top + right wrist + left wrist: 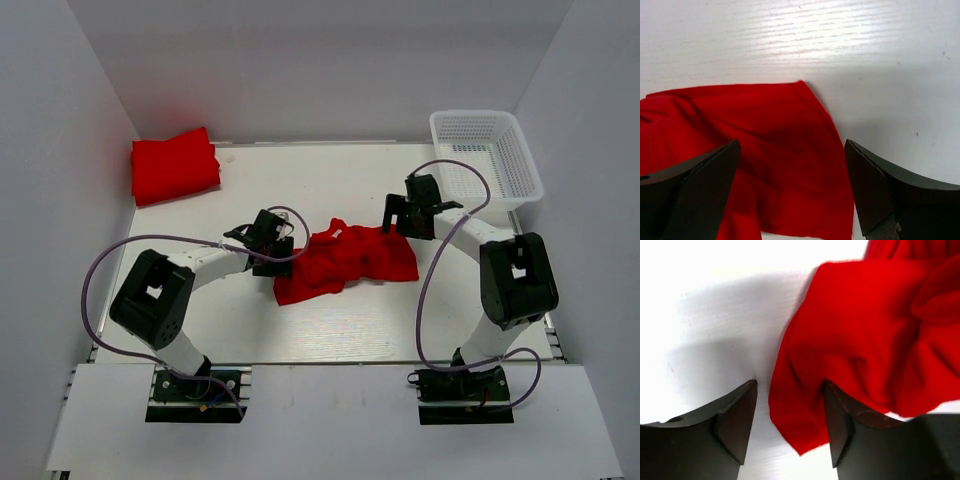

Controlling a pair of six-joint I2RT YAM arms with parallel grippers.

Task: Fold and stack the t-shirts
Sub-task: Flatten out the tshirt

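The white table [330,335] fills the space between the pale walls, with both arms reaching in from its near edge. The largest thing on it is a loose red t-shirt [345,262], lying crumpled and unfolded near the middle of the table between the two arms. A white mesh basket [487,150] stands at the far right corner, well apart from that shirt. A second red t-shirt [174,167] lies folded into a neat block at the far left corner.

The left gripper [789,387] sits low at the left edge of the loose shirt. Its fingers [737,425] stand apart, with a fold of the shirt's edge lying between them. The cloth touches the right-hand finger and stays clear of the other one, so nothing is pinched. The right gripper [791,145] hangs over the shirt's far right corner, jaws spread wide, with red cloth and bare table showing between them.
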